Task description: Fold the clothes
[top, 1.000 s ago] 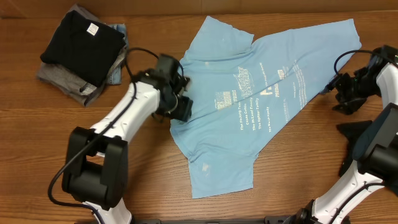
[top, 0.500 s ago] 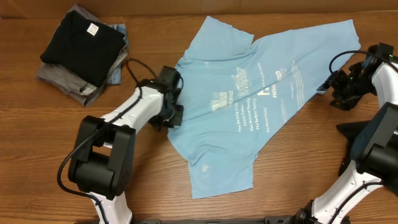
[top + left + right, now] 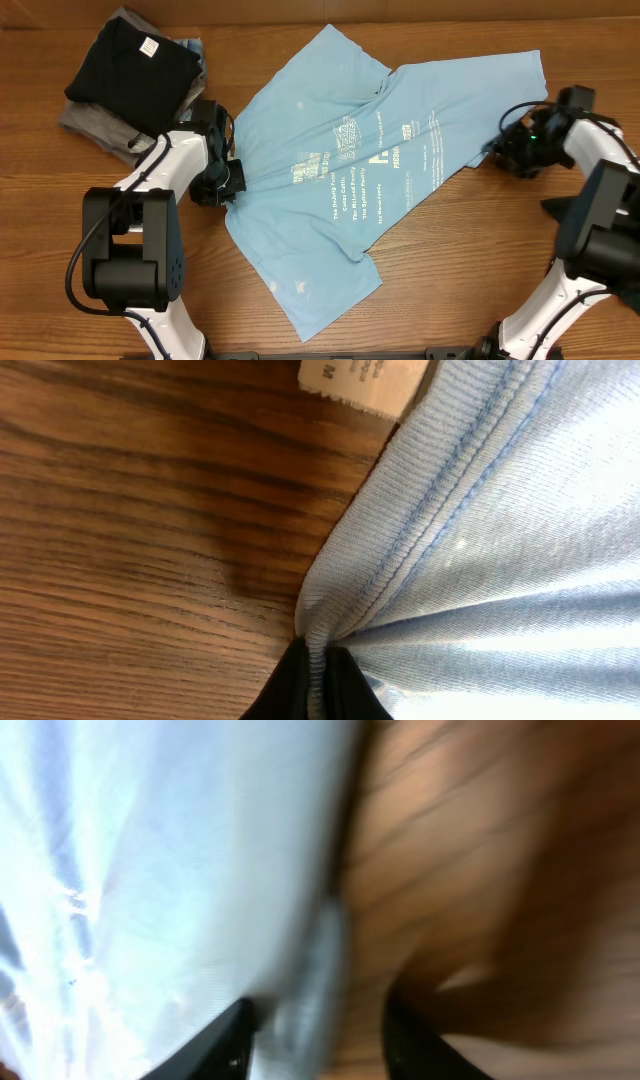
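I see the sky-blue T-shirt (image 3: 350, 190) lying spread out on a slant across the middle of the desk (image 3: 470, 290), white lettering showing. My left end effector (image 3: 226, 185) is clamped together on a ribbed edge at the shirt's left side. In the wrist view the cloth bunches between its black fingers (image 3: 290, 680). My right end effector (image 3: 503, 156) sits at the shirt's right edge, jaws apart with a fold of cloth between them, though that view is blurred. At the far left corner, a folded black T-shirt (image 3: 135, 60) tops a grey garment (image 3: 95, 122).
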You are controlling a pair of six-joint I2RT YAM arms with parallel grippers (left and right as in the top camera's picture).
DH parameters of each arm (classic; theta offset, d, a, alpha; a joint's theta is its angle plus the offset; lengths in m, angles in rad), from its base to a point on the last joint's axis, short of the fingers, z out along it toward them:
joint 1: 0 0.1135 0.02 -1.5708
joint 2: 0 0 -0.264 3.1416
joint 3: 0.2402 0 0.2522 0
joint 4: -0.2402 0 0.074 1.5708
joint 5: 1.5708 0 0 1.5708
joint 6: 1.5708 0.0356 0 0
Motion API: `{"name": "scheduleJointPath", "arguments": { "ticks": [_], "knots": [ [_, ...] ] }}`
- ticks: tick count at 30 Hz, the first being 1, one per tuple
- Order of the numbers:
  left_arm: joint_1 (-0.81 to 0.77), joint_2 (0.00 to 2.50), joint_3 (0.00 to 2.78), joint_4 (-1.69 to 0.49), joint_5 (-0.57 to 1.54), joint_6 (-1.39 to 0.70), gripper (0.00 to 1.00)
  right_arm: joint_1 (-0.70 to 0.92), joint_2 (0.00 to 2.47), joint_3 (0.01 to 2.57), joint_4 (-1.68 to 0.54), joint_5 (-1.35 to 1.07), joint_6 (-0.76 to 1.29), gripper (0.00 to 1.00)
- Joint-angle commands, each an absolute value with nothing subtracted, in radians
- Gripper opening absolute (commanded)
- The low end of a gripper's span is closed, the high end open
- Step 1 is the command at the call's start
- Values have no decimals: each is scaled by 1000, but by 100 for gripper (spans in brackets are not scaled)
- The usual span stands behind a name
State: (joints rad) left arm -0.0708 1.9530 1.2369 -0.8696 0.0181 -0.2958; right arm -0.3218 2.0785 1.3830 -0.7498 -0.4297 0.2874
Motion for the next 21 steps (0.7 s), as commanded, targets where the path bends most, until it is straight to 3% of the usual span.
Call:
{"name": "scheduleJointPath", "arguments": {
  "ticks": [1,4,7,8,9,12,21],
  "knots": [
    [-87,2027,1198,-863,-22,-276,7,-259,2078,1333,-741,-436,303,35],
    [-91,2027,1198,-863,-22,-276,8,-231,2078,1333,-742,-393,316,23],
    [-91,2027,1198,-867,-22,-276,8,-229,2078,1333,-753,-393,314,20],
    [-91,2027,1198,-868,-22,-276,9,-232,2078,1333,-754,-393,314,24],
    [-90,2027,1198,-871,-23,-276,9,-238,2078,1334,-754,-394,310,34],
    [-90,2027,1198,-875,-26,-272,9,-264,2078,1335,-763,-393,306,38],
    [-90,2027,1198,-877,-26,-268,10,-329,2078,1335,-842,-484,206,37]
  ]
}}
